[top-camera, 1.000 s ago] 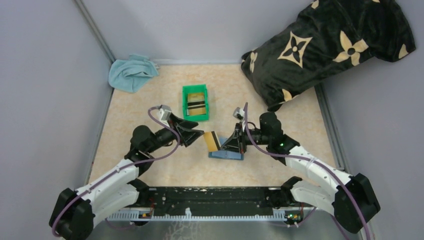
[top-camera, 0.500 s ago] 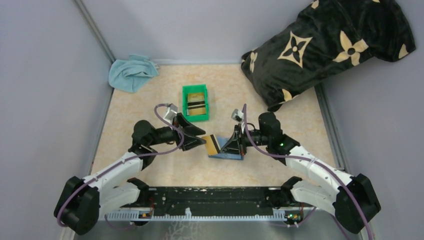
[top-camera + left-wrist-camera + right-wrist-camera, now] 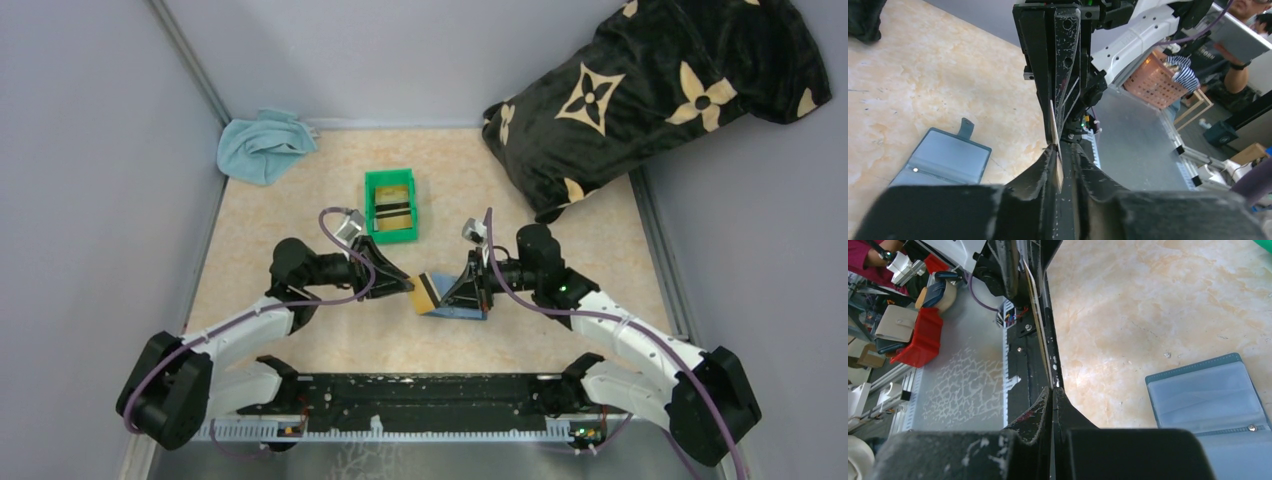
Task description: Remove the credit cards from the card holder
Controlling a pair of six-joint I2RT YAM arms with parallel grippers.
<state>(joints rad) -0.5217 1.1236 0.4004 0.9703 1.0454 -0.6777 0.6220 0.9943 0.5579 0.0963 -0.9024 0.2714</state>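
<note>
White arm shells [image 3: 232, 330], black joints [image 3: 292, 262], looping purple cables [image 3: 497, 277], scuffed black fingers [image 3: 1040, 172]

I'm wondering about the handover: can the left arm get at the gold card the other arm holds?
Probably yes: the gold card sits edge-on inside the left pincer, nothing blocking it. Whether it grips yet is unclear.

Left end effector [image 3: 406, 286] and right end effector [image 3: 446, 294] meet tip to tip, the right pinched on the tan card [image 3: 425, 291], the left still closing around it, forearms low.
</note>
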